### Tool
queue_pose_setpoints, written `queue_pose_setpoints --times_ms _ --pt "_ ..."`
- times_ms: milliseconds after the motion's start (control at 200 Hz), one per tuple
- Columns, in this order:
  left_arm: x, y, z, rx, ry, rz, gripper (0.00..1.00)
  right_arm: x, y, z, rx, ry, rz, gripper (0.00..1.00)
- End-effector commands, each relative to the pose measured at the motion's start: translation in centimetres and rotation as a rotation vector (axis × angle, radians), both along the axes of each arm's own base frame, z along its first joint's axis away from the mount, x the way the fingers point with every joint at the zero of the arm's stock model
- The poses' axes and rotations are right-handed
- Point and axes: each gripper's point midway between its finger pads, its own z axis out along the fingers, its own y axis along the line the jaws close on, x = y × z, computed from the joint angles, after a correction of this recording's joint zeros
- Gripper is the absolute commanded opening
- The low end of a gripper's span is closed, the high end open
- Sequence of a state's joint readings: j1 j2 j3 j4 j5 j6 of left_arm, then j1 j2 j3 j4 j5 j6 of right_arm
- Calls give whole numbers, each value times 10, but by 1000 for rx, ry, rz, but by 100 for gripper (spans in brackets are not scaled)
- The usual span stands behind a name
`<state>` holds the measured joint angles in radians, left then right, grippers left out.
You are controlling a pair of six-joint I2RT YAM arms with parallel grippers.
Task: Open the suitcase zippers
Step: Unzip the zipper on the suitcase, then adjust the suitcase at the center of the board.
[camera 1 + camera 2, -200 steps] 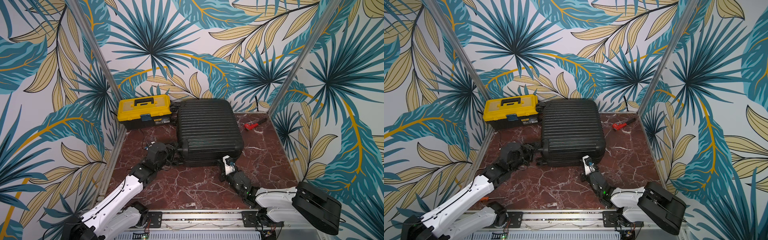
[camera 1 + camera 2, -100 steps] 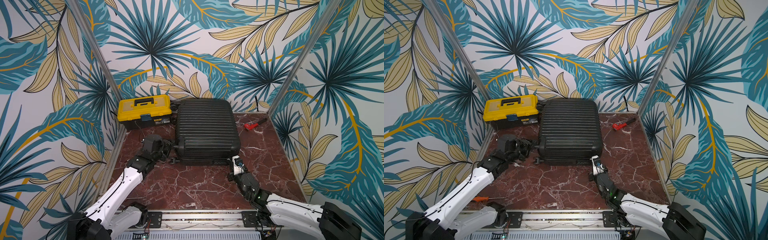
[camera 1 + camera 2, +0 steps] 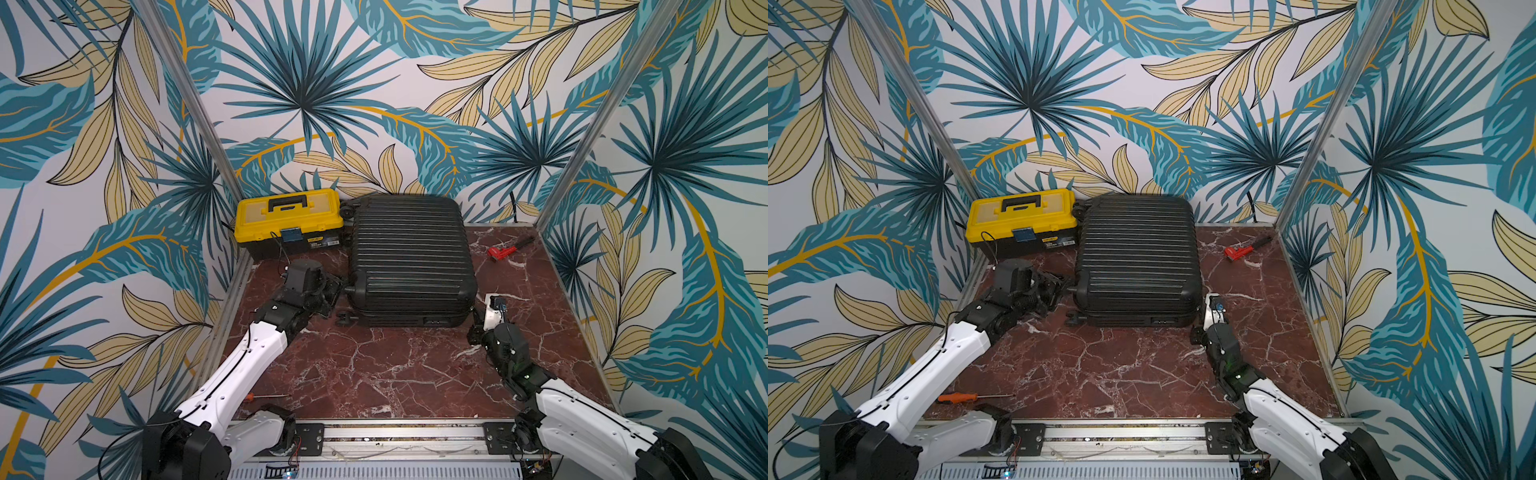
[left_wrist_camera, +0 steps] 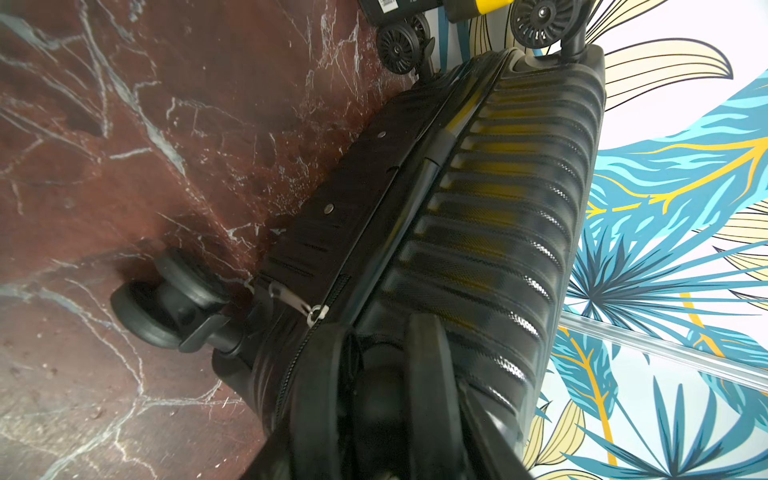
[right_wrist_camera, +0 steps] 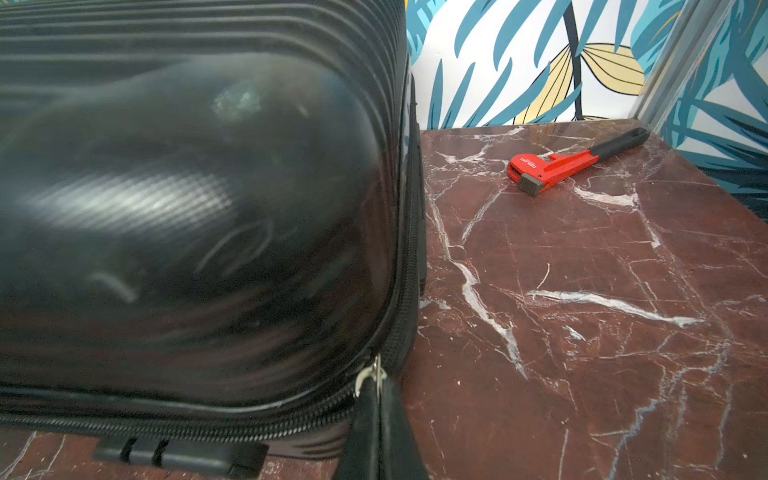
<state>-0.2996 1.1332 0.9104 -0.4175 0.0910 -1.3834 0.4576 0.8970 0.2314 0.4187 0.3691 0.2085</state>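
Observation:
The black ribbed suitcase [image 3: 409,257] lies flat, seen in both top views. My left gripper [image 3: 340,291] is at its near left corner. In the left wrist view its fingers [image 4: 428,374] sit on either side of a dark caster wheel [image 4: 376,395], closed on it. A silver zipper pull [image 4: 299,303] lies loose on the side seam just beyond them. My right gripper [image 3: 480,311] is at the near right corner, shut [image 5: 378,390] on another zipper pull [image 5: 371,376]. The zipper track [image 5: 249,424] runs along the near edge and bends up round the corner.
A yellow-and-black toolbox [image 3: 289,224] stands against the back wall, left of the case. A red pipe wrench [image 3: 505,249] lies on the marble floor to the right. An orange screwdriver [image 3: 967,397] lies near the front left. Patterned walls close in three sides.
My right gripper has travelled right along the near edge to the corner, still shut. The suitcase has swung straighter and shifted back, and the left gripper moved back with its corner.

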Motion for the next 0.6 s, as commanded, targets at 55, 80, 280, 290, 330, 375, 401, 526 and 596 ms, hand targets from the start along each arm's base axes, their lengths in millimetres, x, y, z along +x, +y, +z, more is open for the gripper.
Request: queue_pose_setpoints --times_ms 55,80,280,290,330,375,401,526,596 --pt "-7 42 -35 372 95 -59 5 33 -23 48 119 -157 -93 0" --pt "-5 41 -35 383 93 -71 5 35 -18 46 117 -147 -71 0" --pt "26 31 -33 482 100 -190 19 8 29 55 144 -177 182 0" --pt "28 30 -34 487 104 -195 20 6 30 55 140 -181 188 0" --pt "36 32 -34 517 108 -194 23 -4 37 56 121 -186 212 0" --pt "46 30 -33 537 104 -204 30 -13 45 55 94 -177 243 0" --pt "52 28 -32 543 103 -212 34 -19 50 54 84 -175 262 0" --pt "89 16 -22 573 70 -250 53 -39 77 43 83 -123 371 0" --pt "111 8 -15 583 50 -275 62 -47 91 36 81 -95 427 0"
